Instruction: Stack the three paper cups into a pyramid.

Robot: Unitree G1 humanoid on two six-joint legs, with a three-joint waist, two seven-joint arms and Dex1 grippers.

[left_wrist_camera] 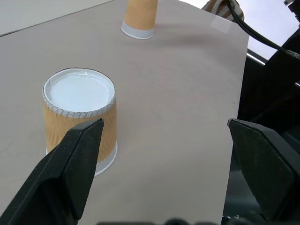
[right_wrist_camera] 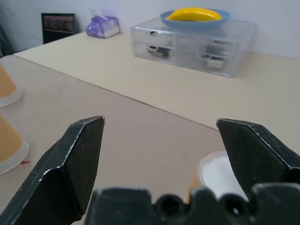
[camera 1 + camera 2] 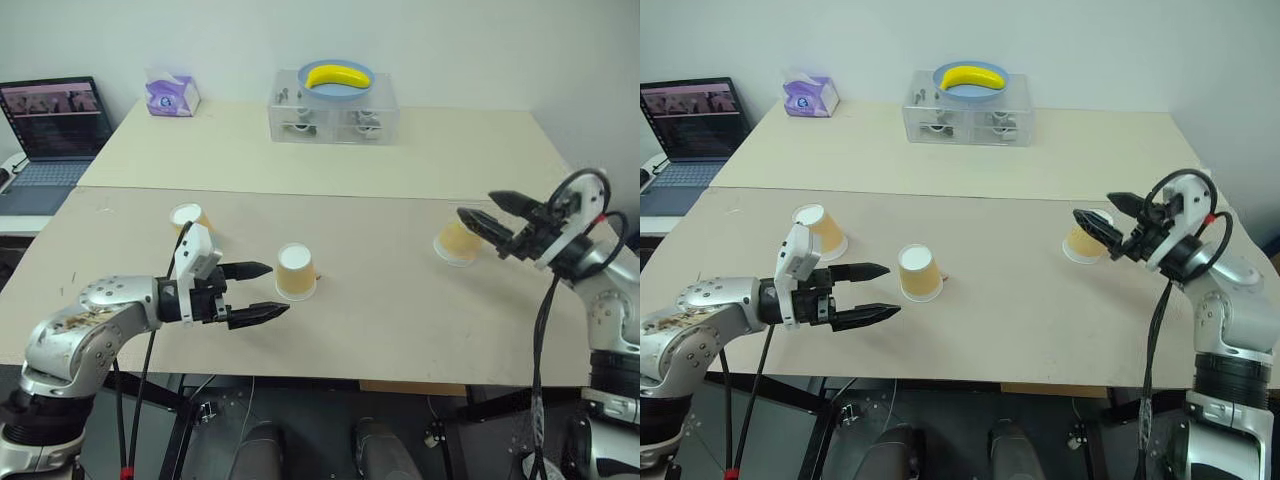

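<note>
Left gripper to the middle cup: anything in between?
Nothing visible. The left gripper is open beside the middle cup, with only bare table between them. The other two cups stand off to either side.

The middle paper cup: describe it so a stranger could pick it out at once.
On the near table, three upside-down paper cups stand in a loose row. The middle cup stands just ahead of the open left tool; its neighbours stand nearer the table's left and right ends.

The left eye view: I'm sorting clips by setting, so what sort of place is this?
Probably an office or lab test bench: an open black laptop, a purple tissue box and a clear plastic drawer organiser sit on plain beige tables against a white wall.
</note>
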